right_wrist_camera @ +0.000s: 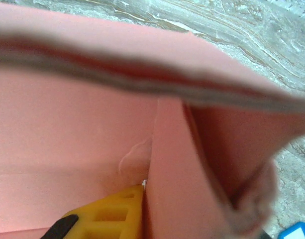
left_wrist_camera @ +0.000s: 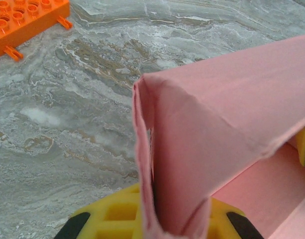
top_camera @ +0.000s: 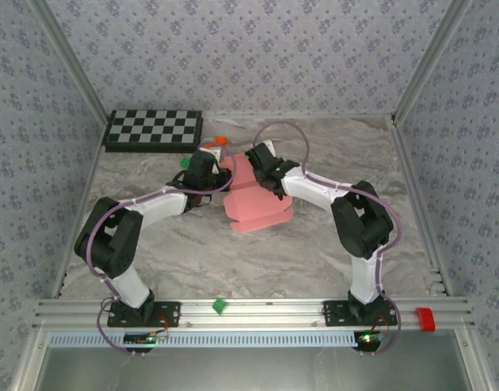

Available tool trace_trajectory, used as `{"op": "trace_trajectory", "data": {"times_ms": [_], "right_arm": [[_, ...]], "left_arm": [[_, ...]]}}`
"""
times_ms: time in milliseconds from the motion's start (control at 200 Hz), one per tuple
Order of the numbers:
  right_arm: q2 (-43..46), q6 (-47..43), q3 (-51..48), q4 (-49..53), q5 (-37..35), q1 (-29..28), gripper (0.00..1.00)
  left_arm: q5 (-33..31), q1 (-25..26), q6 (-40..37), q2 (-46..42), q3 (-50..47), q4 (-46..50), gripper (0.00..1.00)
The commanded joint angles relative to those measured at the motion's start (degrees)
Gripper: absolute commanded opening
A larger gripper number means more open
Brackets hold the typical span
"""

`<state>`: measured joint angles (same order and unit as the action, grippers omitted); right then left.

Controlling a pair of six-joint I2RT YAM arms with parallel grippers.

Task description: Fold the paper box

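**Paper box, pink card, part-folded, mid-table**

Paper box point(top_camera: 256, 204): thin pink card at the middle of the table point(top_camera: 330, 147). Its long axis runs far to near. The near end lies flat with rounded flaps; the far end is raised between the two arms. Judged part-way folded, with walls up at the far end alone.

Left gripper point(left_wrist_camera: 167, 221): at the box's far-left edge. Its yellow fingers point(left_wrist_camera: 107, 211) are pressed onto an upright doubled wall of card, pinching it.

Right gripper point(top_camera: 260, 176): at the far-right edge, just across from the left. One yellow finger point(right_wrist_camera: 112, 214) lies against a standing flap and its partner is hidden behind card, so whether these jaws have closed on it cannot be told.

Both arms are equally near, with the card between them. The next crease likely turns on that far end.

Views: top external gives the whole outline and axis. Left wrist gives the pinched fold and the orange block point(left_wrist_camera: 28, 20) beyond it. Right wrist gives the inner corner, blurred.
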<state>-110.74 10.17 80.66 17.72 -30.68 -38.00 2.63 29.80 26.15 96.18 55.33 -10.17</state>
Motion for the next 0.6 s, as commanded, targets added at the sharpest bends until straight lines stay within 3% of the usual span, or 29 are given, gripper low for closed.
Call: {"op": "trace_trajectory", "data": {"times_ms": [0,300,595], "right_arm": [[-1.9,1.7,1.1,5.9,-9.3,1.6,0.16],[-2.7,2.4,1.9,6.4,-7.9,1.5,0.12],[-2.0,2.6,1.5,4.0,0.8,1.6,0.14]], "left_arm": [[0.3,-0.3,-0.4,-0.1,1.5,0.6,0.03],[0.3,-0.3,-0.3,-0.1,1.4,0.5,0.03],[0.6,-0.3,0.1,0.1,1.3,0.2,0.03]]}}
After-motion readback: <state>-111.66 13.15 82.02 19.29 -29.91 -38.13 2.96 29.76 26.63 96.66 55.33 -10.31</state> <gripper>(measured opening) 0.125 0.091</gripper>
